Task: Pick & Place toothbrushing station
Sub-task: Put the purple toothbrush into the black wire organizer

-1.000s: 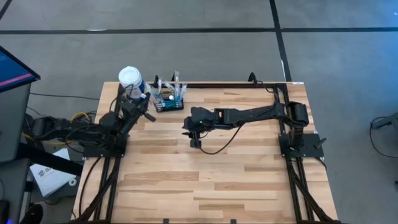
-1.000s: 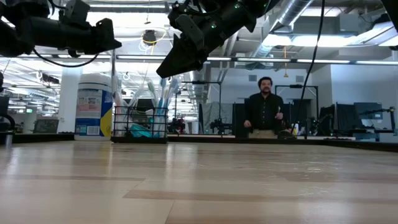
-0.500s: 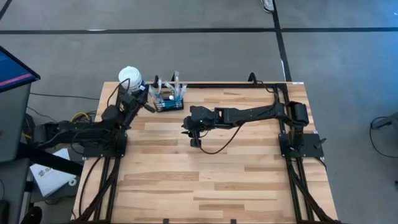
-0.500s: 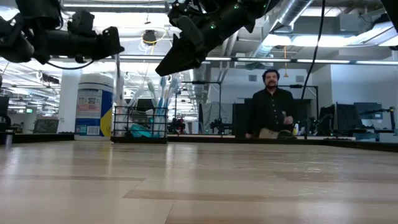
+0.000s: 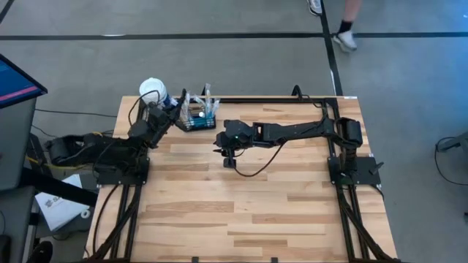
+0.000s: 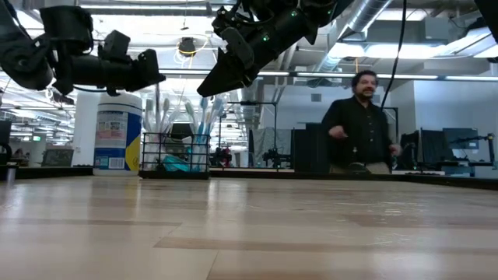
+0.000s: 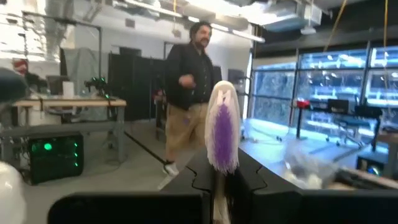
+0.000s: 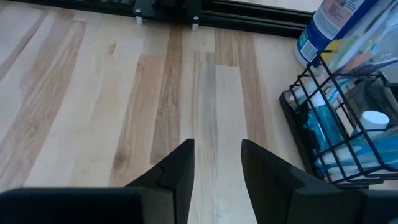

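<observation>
The left gripper (image 5: 172, 114) has moved closer to the black wire caddy (image 5: 196, 119) at the table's far edge, its fingers clasping a toothbrush (image 7: 222, 134). The caddy holds brushes and tubes. The right gripper (image 8: 216, 163) hangs released beside it.

In the right wrist view the black wire caddy (image 8: 339, 134) is cut off by the frame's right edge, and the blue-labelled bottle (image 8: 333, 28) behind it loses its top at the upper right. In the left wrist view the toothbrush head (image 7: 222, 134) is clear, its handle hidden between the left gripper (image 7: 222, 186) fingers. Overhead, the caddy's contents are too small to tell apart.
</observation>
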